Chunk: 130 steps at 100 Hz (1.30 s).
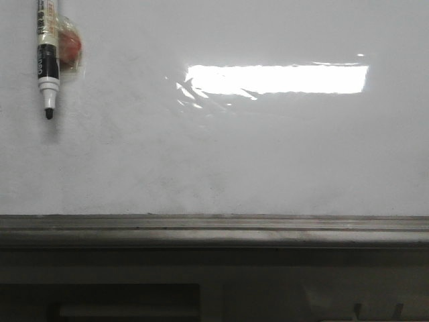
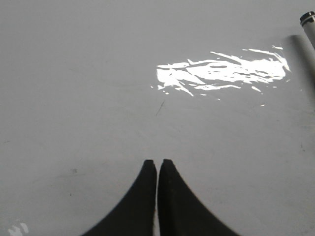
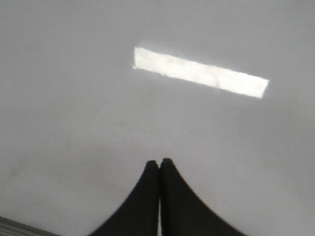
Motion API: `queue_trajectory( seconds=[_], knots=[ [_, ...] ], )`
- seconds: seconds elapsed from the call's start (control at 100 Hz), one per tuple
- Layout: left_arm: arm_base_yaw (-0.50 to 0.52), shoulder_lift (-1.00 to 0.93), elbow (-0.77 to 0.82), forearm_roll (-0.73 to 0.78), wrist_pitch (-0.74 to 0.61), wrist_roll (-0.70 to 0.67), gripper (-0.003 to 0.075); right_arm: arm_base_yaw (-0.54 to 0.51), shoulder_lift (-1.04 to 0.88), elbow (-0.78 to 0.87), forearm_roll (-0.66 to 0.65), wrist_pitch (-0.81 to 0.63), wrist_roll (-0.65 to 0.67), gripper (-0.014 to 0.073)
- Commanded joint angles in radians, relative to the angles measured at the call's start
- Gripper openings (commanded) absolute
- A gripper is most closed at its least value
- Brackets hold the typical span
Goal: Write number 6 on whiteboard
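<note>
My left claw (image 2: 157, 164) and right claw (image 3: 159, 164) hover pinched closed and empty before the board (image 1: 268, 154), which bears no 6 yet; the pen (image 1: 47, 64) hangs at its upper-left corner, apparently clipped for grabbing.

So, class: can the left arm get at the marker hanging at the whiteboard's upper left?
Probably yes. The marker hangs in the open against the whiteboard, and nothing blocks it. However, the left gripper is shut and would need to open first.
</note>
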Motion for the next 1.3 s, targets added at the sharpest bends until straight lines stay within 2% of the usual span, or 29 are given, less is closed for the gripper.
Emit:
queue_trajectory(
  seconds=[0.0,0.88,1.0,1.14,1.29],
  knots=[
    [-0.001,-0.033,0.049,-0.008,-0.074,-0.007,-0.0020,-0.007,-0.015,0.024,-0.006,-0.076,0.002,-0.0065],
    [-0.001,-0.033,0.049,-0.008,-0.081,-0.007,-0.0020,-0.007,-0.015,0.024,-0.004,-0.083,0.002,-0.0065],
    [-0.001,-0.033,0.049,-0.047,-0.081,-0.007,-0.0020,-0.007,-0.015,0.024,-0.002,-0.083,0.002,-0.0065],
    [-0.001,-0.033,0.049,-0.168,-0.081,-0.007,-0.0020,-0.007,-0.015,0.024,0.108,-0.095,0.002,-0.0065],
    [-0.001,-0.033,0.049,-0.393,-0.081,-0.007,-0.0020,-0.007,-0.015,0.024,0.349,-0.109,0.002,-0.0065]
  ],
)
